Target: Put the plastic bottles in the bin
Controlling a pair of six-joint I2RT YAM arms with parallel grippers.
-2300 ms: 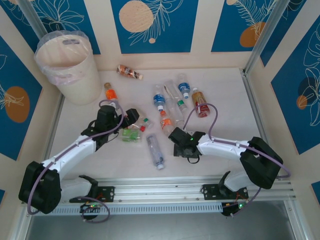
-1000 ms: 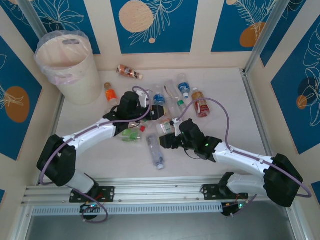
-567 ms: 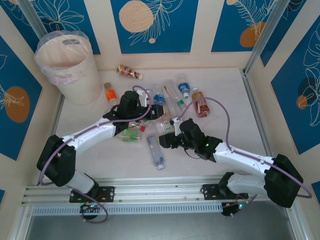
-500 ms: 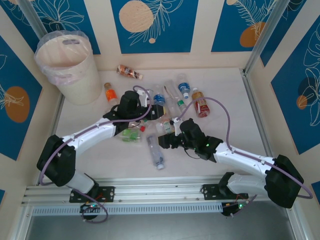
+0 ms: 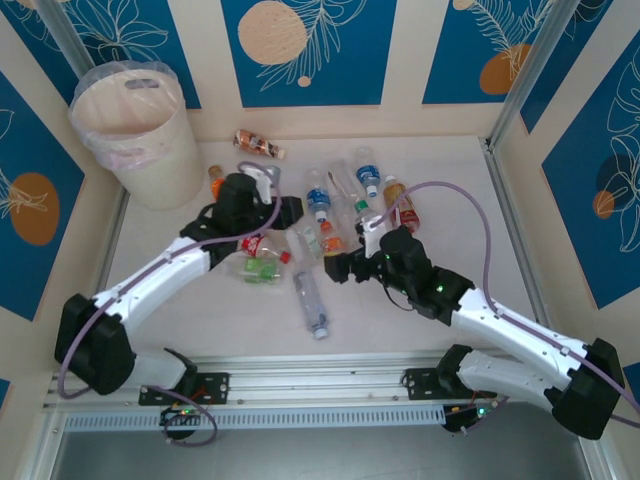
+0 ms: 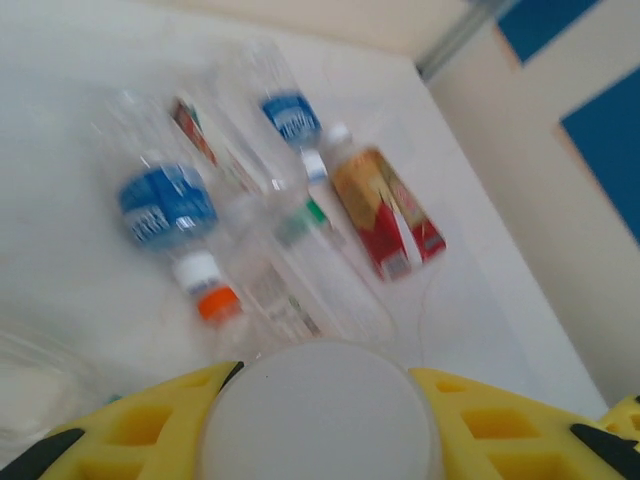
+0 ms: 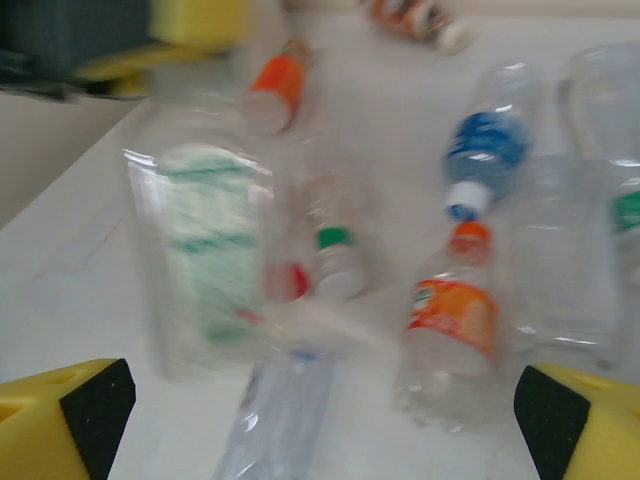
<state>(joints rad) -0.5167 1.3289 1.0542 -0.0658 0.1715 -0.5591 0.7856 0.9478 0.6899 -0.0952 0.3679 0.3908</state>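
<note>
**Desk:** What are the two arms doing over the table (image 5: pixel 190 310)?

**Photographer:** The left gripper (image 5: pixel 278 210) is hanging at the left edge of the heap of plastic bottles (image 5: pixel 345 190). Its yellow fingers (image 6: pixel 110 420) are pressing in on a white-ended bottle (image 6: pixel 320 410), which is sitting squarely between them in the left wrist view. The right gripper (image 5: pixel 338 266) is reaching in from the near side with its jaws spread wide, its fingers sitting at opposite corners of the right wrist view.

**Desk:** Where are the bottles lying?

**Photographer:** Most are lying in a loose cluster at mid-table. A blue-labelled bottle (image 5: pixel 318 200) and a second blue-labelled bottle (image 5: pixel 368 180) are lying toward the back, with a red-labelled bottle (image 5: pixel 400 208) to their right. An orange-labelled bottle (image 5: pixel 330 238) is lying just ahead of the right gripper, and a crushed green-labelled bottle (image 5: pixel 262 268) is lying beside the left arm. A clear bottle (image 5: pixel 310 300) is lying alone nearer the arm bases. An orange-capped bottle (image 5: pixel 215 178) is resting just beside the bin, and a brown-labelled bottle (image 5: pixel 258 145) is lying near the back wall.

**Desk:** And the bin?

**Photographer:** The bin (image 5: pixel 160 160) is standing upright in the far left corner, its bag liner folding over the rim, well apart from the cluster.
</note>
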